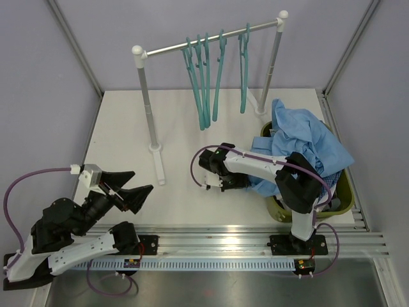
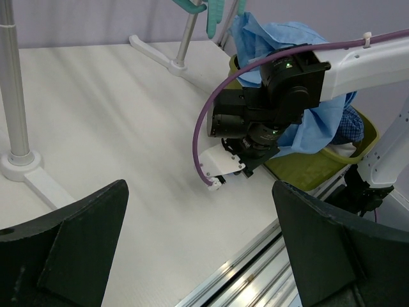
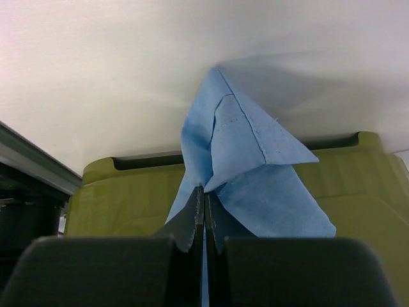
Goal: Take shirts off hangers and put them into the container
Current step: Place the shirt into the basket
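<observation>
The light blue shirt (image 1: 307,137) lies heaped on the olive-green container (image 1: 347,199) at the right, and a corner of it hangs over the container's left wall. My right gripper (image 3: 205,198) is shut on that corner of the light blue shirt (image 3: 255,153), just outside the container (image 3: 128,192). In the top view my right gripper (image 1: 251,181) sits low at the container's left side. Several bare teal hangers (image 1: 204,83) hang from the rail. My left gripper (image 1: 135,185) hovers open and empty at the near left; its view shows my right gripper by the container.
The silver rail (image 1: 211,39) stands on two posts at the back, one foot (image 1: 156,160) reaching towards the table's middle. A dark blue check fabric (image 2: 354,125) shows inside the container (image 2: 307,169) under the blue shirt (image 2: 281,38). An aluminium rail (image 1: 255,240) runs along the near edge.
</observation>
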Available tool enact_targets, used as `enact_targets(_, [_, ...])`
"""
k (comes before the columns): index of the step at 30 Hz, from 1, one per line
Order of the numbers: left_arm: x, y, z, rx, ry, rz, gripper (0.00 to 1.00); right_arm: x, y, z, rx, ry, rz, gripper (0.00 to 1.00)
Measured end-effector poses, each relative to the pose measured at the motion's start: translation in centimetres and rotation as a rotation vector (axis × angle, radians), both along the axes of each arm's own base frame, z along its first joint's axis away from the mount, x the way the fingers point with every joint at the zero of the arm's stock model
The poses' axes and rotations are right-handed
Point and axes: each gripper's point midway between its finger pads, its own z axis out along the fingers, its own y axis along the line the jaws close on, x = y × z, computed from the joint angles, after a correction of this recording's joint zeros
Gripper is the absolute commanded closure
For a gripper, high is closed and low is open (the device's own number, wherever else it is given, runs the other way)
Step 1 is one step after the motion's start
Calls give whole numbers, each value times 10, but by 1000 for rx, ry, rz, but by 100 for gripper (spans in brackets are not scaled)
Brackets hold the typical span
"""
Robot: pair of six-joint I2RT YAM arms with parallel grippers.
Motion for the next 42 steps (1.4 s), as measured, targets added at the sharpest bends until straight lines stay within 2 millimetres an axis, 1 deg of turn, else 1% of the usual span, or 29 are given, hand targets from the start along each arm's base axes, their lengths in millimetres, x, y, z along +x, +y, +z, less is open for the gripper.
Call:
enact_targets(4, [2, -6, -3, 18, 7, -3, 1, -10, 4, 5, 46, 46, -12, 100])
enact_targets(5, [2, -7, -4, 20, 8, -4, 1, -12, 7, 9, 69, 55, -14, 100])
enact_targets(7, [3, -9, -4, 23, 8, -5, 1, -17, 18, 28, 157, 71, -19, 100])
enact_targets(9, [3, -9, -3, 24, 6, -5, 1, -18, 37, 59, 300, 62, -20, 100])
enact_targets(11, [4, -11, -2, 24, 3, -6, 1, -11, 58, 103, 490, 19, -18, 100])
enact_targets(12, [4, -12, -1, 24, 2, -8, 1, -6, 63, 127, 584, -8, -20, 100])
enact_targets(13, [4, -13, 0, 24, 1, -8, 1, 0, 64, 151, 670, -42, -23, 100])
enact_targets(14, [5, -14, 0, 26, -1, -8, 1, -1, 66, 171, 739, -63, -14, 100])
enact_targets(15, [5, -16, 0, 30, -1, -9, 1, 8, 56, 197, 822, -104, -40, 100])
enact_targets(17, [7, -19, 0, 40, 0, -11, 1, 16, 40, 243, 952, -190, -63, 100])
enact_targets(18, [7, -21, 0, 43, 0, -12, 1, 21, 28, 264, 1009, -241, -80, 100])
enact_targets(20, [8, -25, -1, 57, 2, -17, 1, 27, -2, 301, 1092, -361, -126, 100])
enact_targets(21, [8, -26, -2, 62, 3, -19, 1, 29, -17, 313, 1111, -418, -152, 100])
enact_targets(22, [9, -28, -2, 67, 3, -21, 1, 28, -37, 325, 1119, -490, -189, 100])
enact_targets(23, [9, -29, -3, 72, 4, -24, 1, 23, -54, 333, 1118, -554, -219, 100])
enact_targets(24, [9, -30, -2, 75, 2, -26, 1, 15, -69, 337, 1109, -604, -246, 100])
enact_targets(25, [9, -31, -2, 78, 1, -27, 1, 7, -81, 336, 1098, -646, -268, 100])
enact_targets(26, [10, -32, -2, 81, 0, -29, 1, 2, -93, 330, 1075, -686, -297, 100])
enact_targets(27, [10, -33, -1, 85, -3, -31, 1, -7, -106, 319, 1047, -714, -335, 100])
enact_targets(28, [10, -34, 0, 88, -5, -33, 1, -15, -119, 303, 1006, -726, -381, 100])
enact_targets(29, [10, -35, 1, 90, -10, -34, 1, -18, -130, 287, 968, -742, -425, 100])
enact_targets(30, [10, -36, 2, 92, -13, -37, 1, -21, -140, 266, 922, -728, -475, 100])
enact_targets(31, [10, -36, 4, 92, -16, -38, 1, -22, -146, 248, 885, -706, -513, 100])
enact_targets(33, [10, -38, 7, 93, -25, -44, 1, -17, -160, 199, 802, -632, -616, 100])
enact_targets(35, [10, -40, 11, 95, -35, -51, 1, -16, -170, 150, 730, -529, -708, 100])
enact_targets(38, [11, -43, 14, 105, -46, -61, 1, -19, -178, 86, 660, -385, -809, 100])
enact_targets(40, [11, -46, 14, 111, -51, -67, 1, -21, -181, 57, 634, -324, -843, 100])
enact_targets(41, [11, -49, 14, 117, -52, -72, 1, -22, -181, 49, 630, -308, -851, 100])
enact_targets(42, [12, -51, 14, 122, -52, -76, 1, -21, -181, 45, 633, -301, -855, 100])
